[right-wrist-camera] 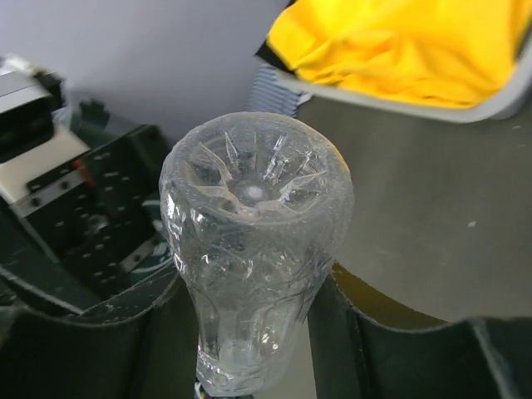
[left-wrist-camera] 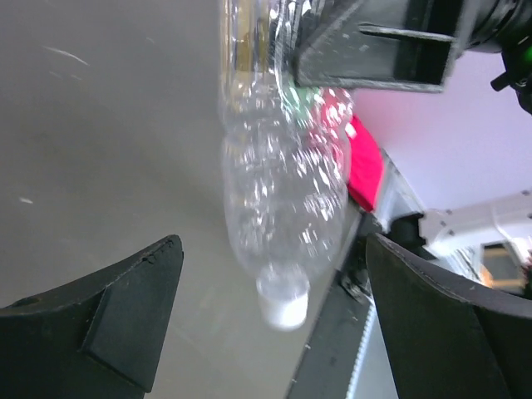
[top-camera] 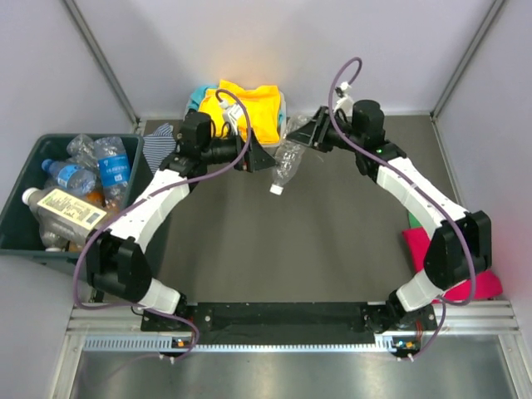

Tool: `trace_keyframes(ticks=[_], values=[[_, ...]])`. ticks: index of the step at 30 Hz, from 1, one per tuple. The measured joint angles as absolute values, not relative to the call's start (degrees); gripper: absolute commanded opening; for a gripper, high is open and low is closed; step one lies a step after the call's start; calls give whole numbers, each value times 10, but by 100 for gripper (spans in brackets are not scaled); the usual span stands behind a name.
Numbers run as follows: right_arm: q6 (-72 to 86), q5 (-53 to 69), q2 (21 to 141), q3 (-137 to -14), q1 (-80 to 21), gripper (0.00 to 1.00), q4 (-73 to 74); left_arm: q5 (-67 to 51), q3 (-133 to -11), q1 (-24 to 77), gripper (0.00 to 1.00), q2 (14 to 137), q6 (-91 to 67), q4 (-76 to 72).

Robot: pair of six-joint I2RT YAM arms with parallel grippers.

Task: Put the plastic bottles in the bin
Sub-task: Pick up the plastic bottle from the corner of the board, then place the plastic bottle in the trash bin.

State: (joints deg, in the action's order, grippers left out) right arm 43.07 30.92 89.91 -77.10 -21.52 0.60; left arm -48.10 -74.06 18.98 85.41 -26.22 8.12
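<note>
Handover step: right gripper (right-wrist-camera: 249, 345) pinches the clear bottle (right-wrist-camera: 253, 224) cap-down, and it hangs between and just ahead of the wide-spread, untouching left gripper (left-wrist-camera: 274, 291) fingers; next, probably left clamps, right releases, then carry to bin (top-camera: 20, 234), well apart.

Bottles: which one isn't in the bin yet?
The clear white-capped bottle, hanging cap-down over the table in the right claw. All the other bottles lie in the green bin on the left.
</note>
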Motion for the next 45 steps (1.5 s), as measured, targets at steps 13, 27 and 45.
trace_keyframes(ticks=[13,27,45], values=[[448,287,816,-728,-302,66,31,-480,-634,237,14,755,-328,34],[428,155,659,-691,-328,99,180,-136,-722,233,13,627,-235,329],[356,133,703,-733,-328,99,253,613,-1119,233,17,623,-160,651]])
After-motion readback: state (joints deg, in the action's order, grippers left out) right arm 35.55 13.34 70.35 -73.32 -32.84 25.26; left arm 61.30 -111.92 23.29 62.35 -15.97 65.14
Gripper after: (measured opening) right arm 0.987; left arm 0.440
